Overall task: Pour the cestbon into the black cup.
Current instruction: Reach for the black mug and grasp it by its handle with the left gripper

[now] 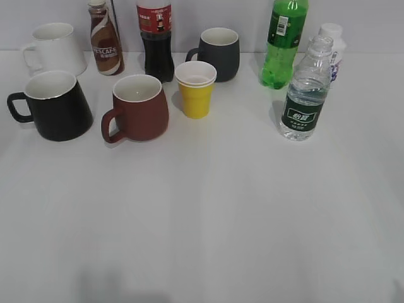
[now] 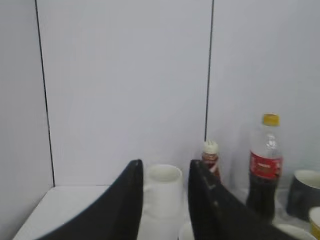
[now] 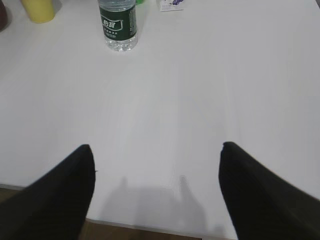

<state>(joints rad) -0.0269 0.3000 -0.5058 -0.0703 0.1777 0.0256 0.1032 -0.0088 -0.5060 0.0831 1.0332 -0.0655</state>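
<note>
Black fingers of the right end effector [image 3: 156, 150] stand far apart at the bottom of the right wrist view, wide open over bare white worktop [image 3: 200, 90] with nothing between them. The left end effector [image 2: 165, 167] shows two dark fingers with a narrow gap between them, holding nothing; it appears only slightly open, though only the finger ends are in frame. Behind that gap stands a white mug [image 2: 162, 192], well clear of the fingers.

The cestbon [image 1: 305, 89] stands upright and uncapped at the right of the worktop, just in front of a green soda bottle [image 1: 284, 43] and a small white bottle [image 1: 332, 49], which it partly covers. In the right wrist view only its lower half shows, the neck cut off by the top edge. The black cup [image 1: 55, 104] stands at the far left, handle to the left, beside a reddish-brown mug [image 1: 137, 108].

Neither arm shows in the exterior view. That view alone takes in the black cup; the left wrist view shows instead a cola bottle [image 2: 264, 167], a coffee bottle [image 2: 210, 157] half hidden behind a finger, and the edge of a dark grey mug [image 2: 305, 192].
</note>
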